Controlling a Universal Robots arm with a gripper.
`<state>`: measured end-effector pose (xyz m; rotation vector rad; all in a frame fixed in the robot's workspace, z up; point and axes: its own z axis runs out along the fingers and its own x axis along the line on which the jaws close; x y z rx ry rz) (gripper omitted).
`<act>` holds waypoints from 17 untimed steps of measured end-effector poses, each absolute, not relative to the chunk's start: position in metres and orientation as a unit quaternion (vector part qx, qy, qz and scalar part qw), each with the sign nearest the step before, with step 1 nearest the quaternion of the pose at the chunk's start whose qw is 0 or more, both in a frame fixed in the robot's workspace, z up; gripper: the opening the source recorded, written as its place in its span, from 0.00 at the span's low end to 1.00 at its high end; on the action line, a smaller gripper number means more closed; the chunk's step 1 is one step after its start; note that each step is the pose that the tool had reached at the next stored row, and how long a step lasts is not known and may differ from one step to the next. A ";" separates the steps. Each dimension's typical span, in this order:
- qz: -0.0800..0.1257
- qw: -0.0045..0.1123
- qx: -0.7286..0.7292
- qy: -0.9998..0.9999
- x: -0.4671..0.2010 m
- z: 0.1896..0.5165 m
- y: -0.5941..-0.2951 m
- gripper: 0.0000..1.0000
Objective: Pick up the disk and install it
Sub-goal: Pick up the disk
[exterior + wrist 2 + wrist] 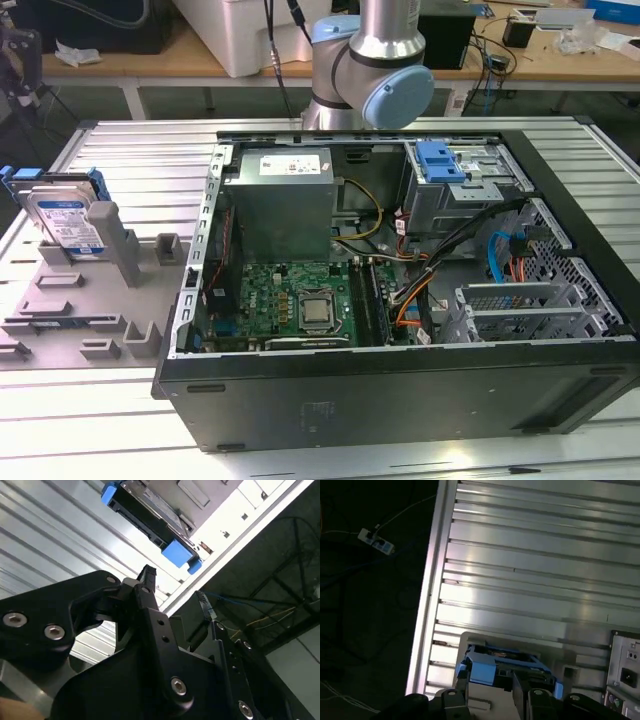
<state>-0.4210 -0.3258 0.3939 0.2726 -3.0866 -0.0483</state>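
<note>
While gripper (174,586) gapes (empty), holder (100,300) cradles disk (66,216).

We could read no text. We saw a blue-and-white label (62,222) on the disk (58,192) and a white label (295,163) on the power supply (280,215), but their print was too small to make out.
</note>
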 end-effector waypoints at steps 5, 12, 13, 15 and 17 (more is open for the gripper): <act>-0.014 0.022 0.140 -0.990 -0.421 0.394 -0.326 0.48; -0.012 0.024 0.206 -0.978 -0.421 0.394 -0.326 0.48; -0.011 0.025 0.214 -0.976 -0.421 0.394 -0.326 0.48; -0.010 0.025 0.245 -0.969 -0.421 0.394 -0.326 0.48; -0.009 0.026 0.272 -0.962 -0.421 0.394 -0.326 0.48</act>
